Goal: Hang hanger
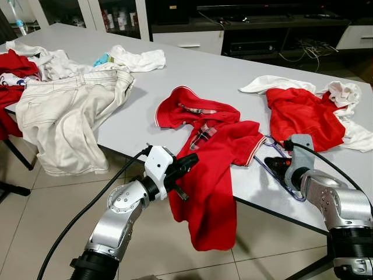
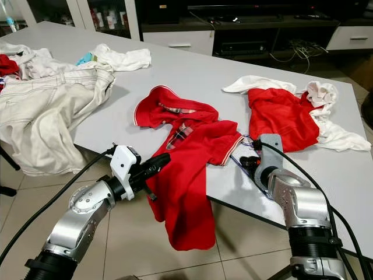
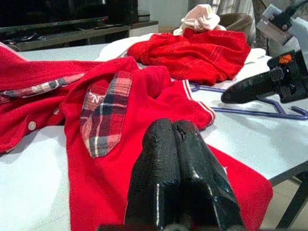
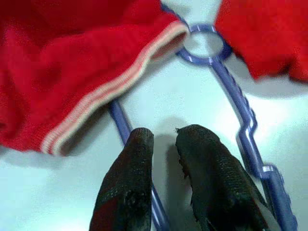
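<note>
— Right gripper (image 4: 161,139): where, and how do its fingers stand?
— Lower right, slightly parted, over a bar of the hanger (image 4: 240,115), which lies on the table (image 1: 221,76), partly under the red shirt (image 1: 215,169).
— Left gripper (image 3: 175,144)?
— Lower centre, fingers pressed together, empty, by the shirt's hanging hem.

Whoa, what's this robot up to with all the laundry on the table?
It is working on a purple hanger lying flat on the white table, partly under a red polo shirt that droops over the edge. The right end effector sits low over one hanger bar, fingers slightly apart, not yet gripping. The left end effector, fingers together, is beside the hanging shirt. Other clothes lie around.
</note>
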